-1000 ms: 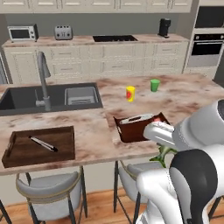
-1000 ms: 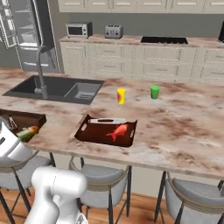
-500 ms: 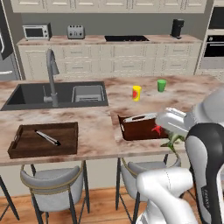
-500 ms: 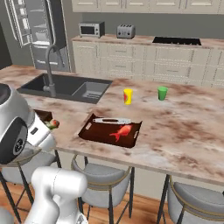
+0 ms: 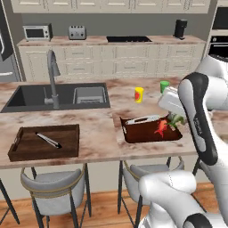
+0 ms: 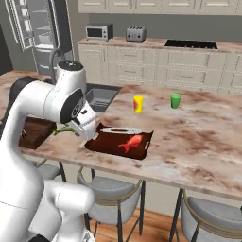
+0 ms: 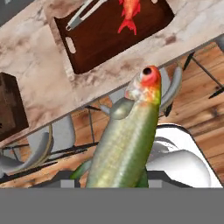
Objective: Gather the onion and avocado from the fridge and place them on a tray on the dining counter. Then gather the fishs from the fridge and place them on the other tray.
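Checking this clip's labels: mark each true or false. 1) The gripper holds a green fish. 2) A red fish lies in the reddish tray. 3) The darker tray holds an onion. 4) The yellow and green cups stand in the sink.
1) True: the gripper is shut on the green fish.
2) True: the red fish lies in the reddish tray.
3) False: the darker tray holds a utensil.
4) False: the yellow cup and green cup stand on the dining counter.

Green fish (image 7: 127, 144) held above reddish tray (image 7: 105, 41).

Red fish (image 6: 131, 142) in reddish tray (image 6: 101, 143), green fish (image 6: 63, 130) beside hand (image 6: 81, 128)
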Tool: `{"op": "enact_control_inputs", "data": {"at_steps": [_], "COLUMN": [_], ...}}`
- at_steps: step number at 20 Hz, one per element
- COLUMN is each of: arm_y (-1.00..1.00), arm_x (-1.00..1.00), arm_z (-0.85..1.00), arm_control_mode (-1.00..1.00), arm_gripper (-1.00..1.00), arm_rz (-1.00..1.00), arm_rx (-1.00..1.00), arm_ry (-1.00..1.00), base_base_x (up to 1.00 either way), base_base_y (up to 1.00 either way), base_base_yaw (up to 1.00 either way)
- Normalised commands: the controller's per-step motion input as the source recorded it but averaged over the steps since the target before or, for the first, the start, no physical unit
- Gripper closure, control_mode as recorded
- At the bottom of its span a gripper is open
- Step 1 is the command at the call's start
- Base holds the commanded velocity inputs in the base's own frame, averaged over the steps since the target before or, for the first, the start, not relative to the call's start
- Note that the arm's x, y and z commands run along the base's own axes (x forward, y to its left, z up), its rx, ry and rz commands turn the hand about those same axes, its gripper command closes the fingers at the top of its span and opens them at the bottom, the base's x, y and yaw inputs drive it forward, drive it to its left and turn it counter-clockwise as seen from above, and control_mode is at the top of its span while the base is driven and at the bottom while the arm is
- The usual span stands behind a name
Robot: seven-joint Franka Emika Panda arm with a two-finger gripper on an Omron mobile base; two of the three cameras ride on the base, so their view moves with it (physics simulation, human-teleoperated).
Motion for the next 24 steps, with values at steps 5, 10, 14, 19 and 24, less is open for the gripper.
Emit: {"op": "enact_control_inputs", "data": {"at_steps": [5,10,14,19,24], "arm_y": [-0.23,-0.21,-0.09,0.00,0.00], "arm_x": [0.98,0.76,0.63,0.67,0.65], "arm_z": [-0.56,-0.71,-0.62,-0.49,-0.46], "arm_control_mode": [-1.00,-1.00,-1.00,-1.00,-1.00], "arm_gripper": [1.00,1.00,1.00,1.00,1.00], "arm_rz": [0.03,0.08,0.09,0.07,0.05], "arm_rx": [0.00,0.00,0.00,0.00,0.00], "arm_ry": [0.21,0.02,0.00,0.00,0.00], "base_base_x": [0.00,0.00,0.00,0.00,0.00], "base_base_y": [0.00,0.00,0.00,0.00,0.00], "base_base_yaw": [0.00,0.00,0.00,0.00,0.00]}}
